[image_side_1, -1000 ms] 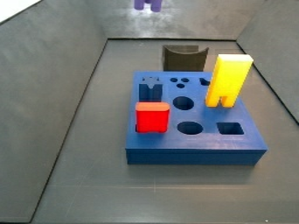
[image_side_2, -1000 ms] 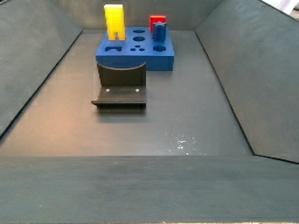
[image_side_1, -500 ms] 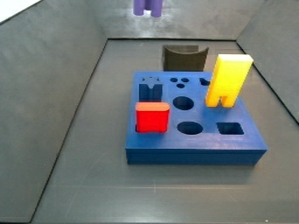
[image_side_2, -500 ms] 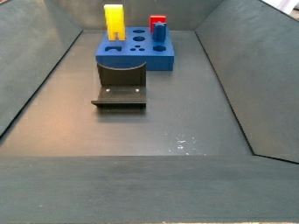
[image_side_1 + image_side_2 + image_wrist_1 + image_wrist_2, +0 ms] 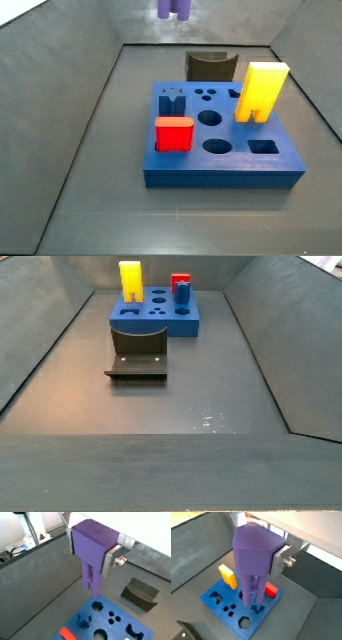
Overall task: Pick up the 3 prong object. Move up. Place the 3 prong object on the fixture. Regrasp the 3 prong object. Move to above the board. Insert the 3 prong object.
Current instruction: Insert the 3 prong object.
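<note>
The tool point(image 5: 93, 549) pinches the rigid, probably light 3 prong object point(image 5: 90, 552) by its thick head, high above the board point(image 5: 234, 604).

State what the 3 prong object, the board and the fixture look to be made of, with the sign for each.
The 3 prong object, clamped in the gripper high above the board: probably matte purple plastic, uniform colour, soft sheen. The board: likely blue plastic, even colour, crisp-edged holes, though painted material cannot be ruled out. The fixture: dark, dull, possibly plastic or coated metal; the look leaves it open.
</note>
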Tool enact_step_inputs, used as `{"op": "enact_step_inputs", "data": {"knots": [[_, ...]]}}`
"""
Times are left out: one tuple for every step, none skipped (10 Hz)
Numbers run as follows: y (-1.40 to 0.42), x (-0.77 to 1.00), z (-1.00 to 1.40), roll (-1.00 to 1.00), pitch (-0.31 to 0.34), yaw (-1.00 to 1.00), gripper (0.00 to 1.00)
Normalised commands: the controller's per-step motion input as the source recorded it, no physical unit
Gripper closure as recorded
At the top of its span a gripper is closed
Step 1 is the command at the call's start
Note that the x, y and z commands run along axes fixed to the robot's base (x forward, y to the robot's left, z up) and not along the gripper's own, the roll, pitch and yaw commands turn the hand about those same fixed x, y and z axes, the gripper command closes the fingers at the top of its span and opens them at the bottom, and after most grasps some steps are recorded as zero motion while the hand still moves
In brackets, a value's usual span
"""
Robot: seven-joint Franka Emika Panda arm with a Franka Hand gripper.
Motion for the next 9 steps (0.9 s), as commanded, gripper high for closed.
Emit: {"op": "enact_step_inputs", "data": {"knots": [[0.08,0.12,-0.06,-0.14,-0.093,-0.40,1.00],[0.09,0.04,-0.09,-0.15,-0.104,-0.41,1.00],[0.11,0.06,-0.11,-0.16,-0.106,-0.41,1.00],[0.10,0.03,-0.12,-0.15,-0.109,-0.43,1.00],[0.11,0.05,-0.13,-0.15,-0.120,-0.50,1.00],[0.11,0.07,-0.18,-0.13,-0.099,-0.45,1.00],[0.10,0.02,-0.19,-0.11,-0.077,-0.47,1.00],[0.11,0.00,-0.20,-0.11,-0.060,-0.49,1.00],[0.10,0.00,-0.22,-0.10,-0.077,-0.55,1.00]]}}
